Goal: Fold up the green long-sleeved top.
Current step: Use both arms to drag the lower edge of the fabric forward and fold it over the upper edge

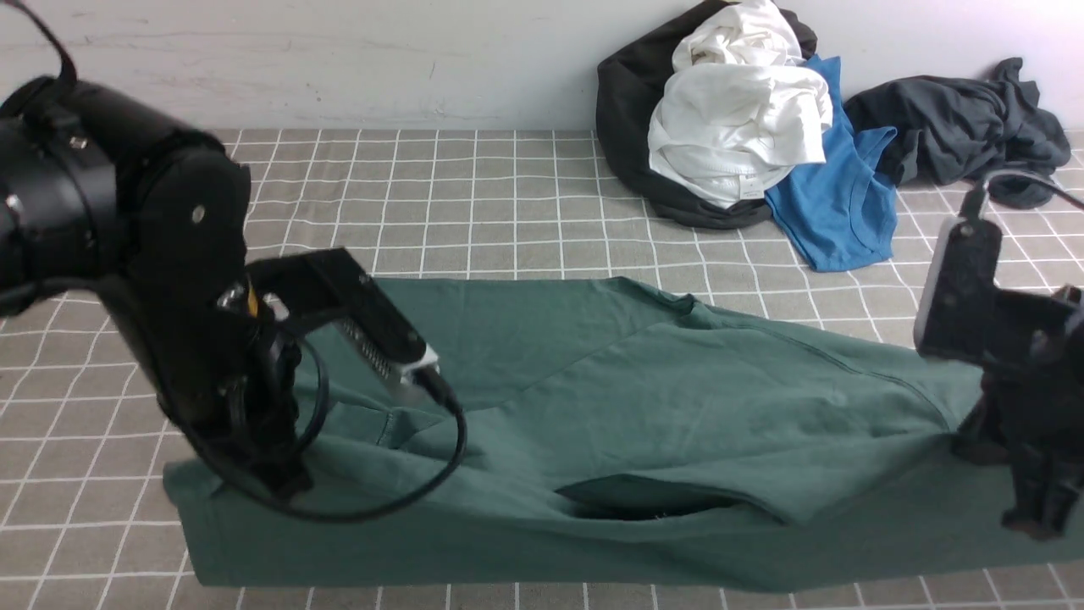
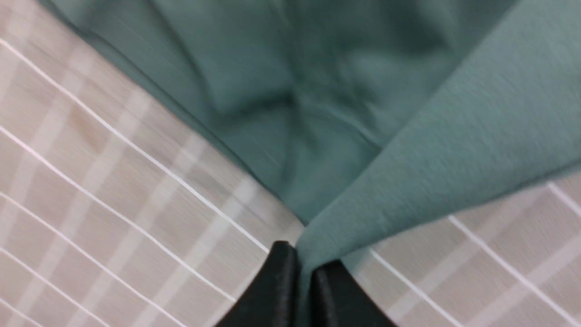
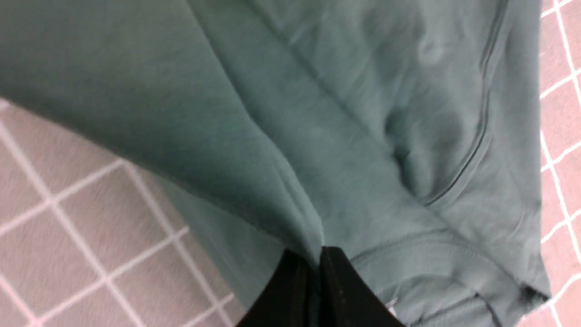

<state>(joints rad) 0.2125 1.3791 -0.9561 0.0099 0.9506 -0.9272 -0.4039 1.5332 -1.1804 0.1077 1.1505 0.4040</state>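
My left hand point(image 2: 303, 272) and right hand point(image 3: 317, 256) both clamp the green long-sleeved top point(image 1: 677, 398); the tag point(image 1: 750, 191) on the white garment point(image 1: 737, 119) is unreadably small.

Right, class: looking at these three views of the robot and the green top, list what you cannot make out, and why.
1. Front view: the dark green cotton long-sleeved top runs off the right edge, behind the right arm.
2. Left wrist view: blur; which part the left gripper pinches is unclear.
3. Front view: the crumpled white garment covers most of the black garment behind.
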